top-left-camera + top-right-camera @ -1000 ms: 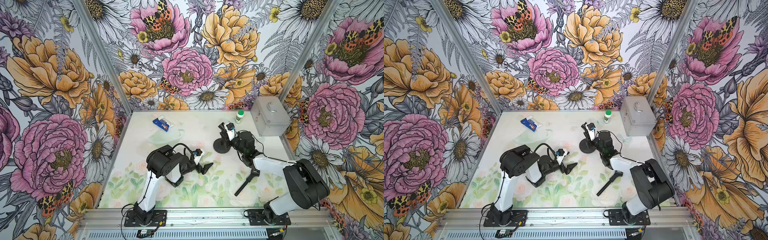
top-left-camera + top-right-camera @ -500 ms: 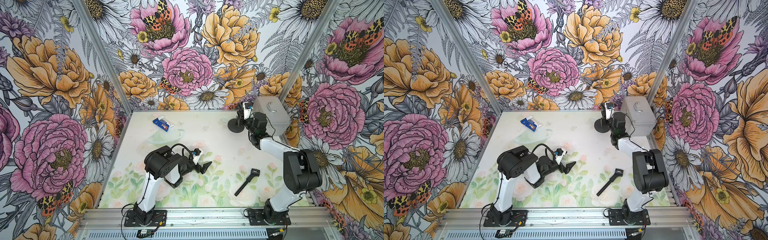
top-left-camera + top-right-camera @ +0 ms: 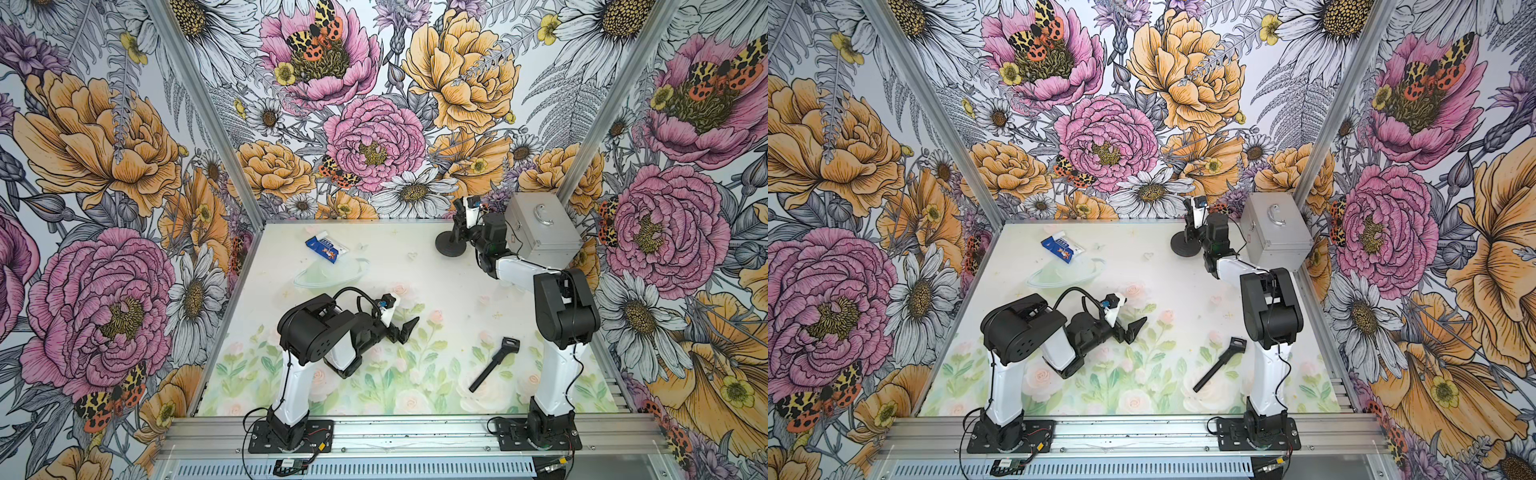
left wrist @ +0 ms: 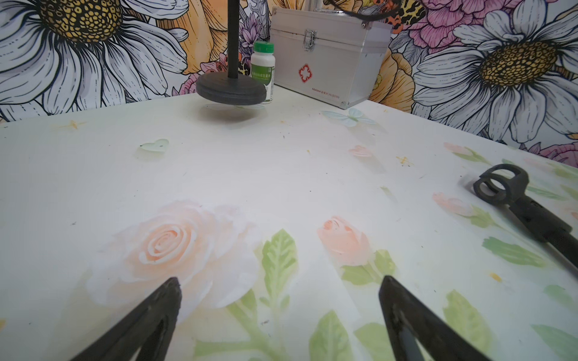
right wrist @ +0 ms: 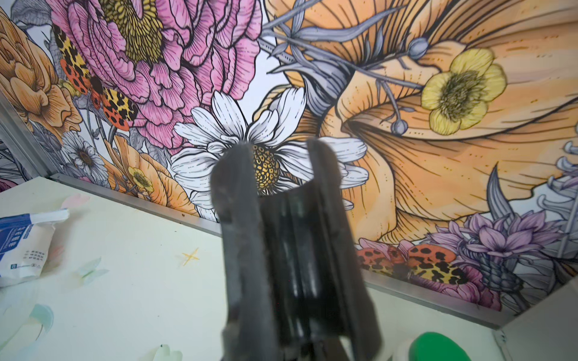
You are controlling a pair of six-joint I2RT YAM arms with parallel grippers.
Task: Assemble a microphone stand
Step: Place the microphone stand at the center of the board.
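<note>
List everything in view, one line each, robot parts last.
stand base with pole: one, black, lifted just off the table, far side, beside the case
clip arm: one, black, lying flat, near right, by the right arm's base
metal case: one, silver with a red cross, far right corner
pill bottle: one, white with green cap, upright, in front of the case's left end
packet: one, blue and white, far left
clear plastic item: one, transparent, just nearer than the packet; kind unclear
left gripper: one, black, open and empty, low over the table's middle
right gripper: one, black, shut on the stand's pole
</note>
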